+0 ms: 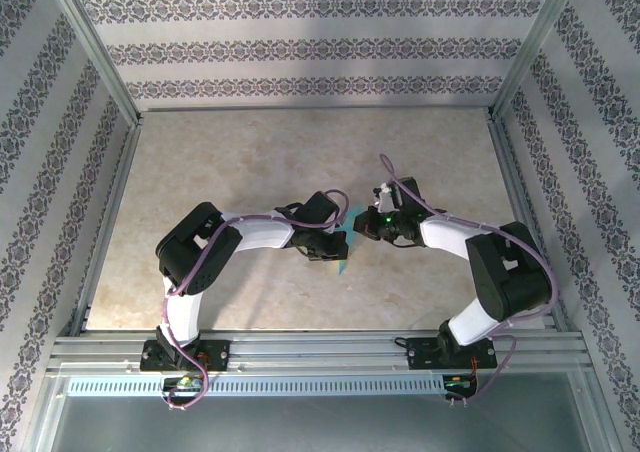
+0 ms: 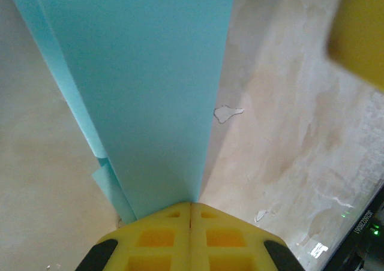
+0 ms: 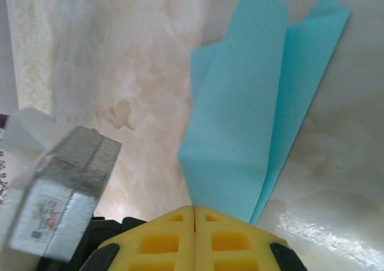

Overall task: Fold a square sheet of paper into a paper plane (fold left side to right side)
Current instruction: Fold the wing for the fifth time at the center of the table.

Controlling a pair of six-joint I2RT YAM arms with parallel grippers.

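Observation:
The paper plane is a narrow folded strip of turquoise paper at the middle of the table, between my two grippers. My left gripper meets it from the left and my right gripper from the right. In the left wrist view the jaws are shut, and the paper plane runs straight up from their seam. In the right wrist view the jaws are also shut, and the paper plane fans out from the seam in two or three layers. How much of it rests on the table is hidden.
The beige marbled tabletop has bare room all round the arms. Metal frame rails and patterned walls close it in at the left, back and right. A blurred yellow finger of the right gripper shows nearby. A grey-white part of the left wrist sits close.

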